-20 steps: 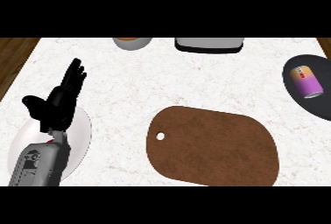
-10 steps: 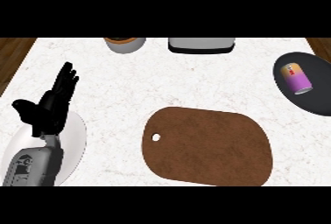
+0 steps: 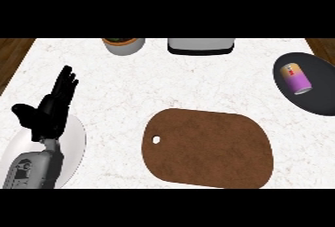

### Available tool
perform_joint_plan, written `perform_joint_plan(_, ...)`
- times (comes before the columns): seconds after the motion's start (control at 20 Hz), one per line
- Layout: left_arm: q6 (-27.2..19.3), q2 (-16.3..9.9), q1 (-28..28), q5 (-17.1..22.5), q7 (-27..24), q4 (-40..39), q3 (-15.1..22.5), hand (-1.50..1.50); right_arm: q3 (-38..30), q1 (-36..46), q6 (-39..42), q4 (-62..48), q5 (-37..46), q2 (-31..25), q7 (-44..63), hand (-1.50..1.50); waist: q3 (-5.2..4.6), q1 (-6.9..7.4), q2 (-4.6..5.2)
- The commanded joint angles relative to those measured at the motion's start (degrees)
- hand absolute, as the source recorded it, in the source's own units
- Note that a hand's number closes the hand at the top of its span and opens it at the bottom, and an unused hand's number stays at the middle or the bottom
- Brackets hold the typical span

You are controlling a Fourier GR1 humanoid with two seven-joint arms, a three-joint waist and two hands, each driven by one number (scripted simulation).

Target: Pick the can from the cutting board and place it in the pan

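Note:
A purple can with an orange end lies on its side inside the dark pan at the right edge of the head view. The brown cutting board with a small hole near its left end lies bare in the middle front. My left hand rests open at the left, fingers straight and pointing up, over a white plate. It is far from the can and the board. My right hand does not show.
A pot with a plant and a grey-and-black appliance stand along the back edge. The wooden floor shows past the counter's left and right back corners.
The whole scene has shifted left and slightly down in the view, bringing the pot further in. The left hand keeps its open pose. The can stays in the pan.

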State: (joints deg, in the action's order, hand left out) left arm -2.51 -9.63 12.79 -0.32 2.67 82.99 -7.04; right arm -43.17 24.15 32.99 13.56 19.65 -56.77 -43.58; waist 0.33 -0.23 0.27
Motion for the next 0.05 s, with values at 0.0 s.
perform_joint_plan(0.0, 0.1, -0.4, 2.7, 0.4, 0.9, -0.5, -0.4, 0.0, 0.8, -2.9, 11.5, 1.3, -0.7, -0.7, -10.4, -1.5, 0.02, -0.11, 0.01)
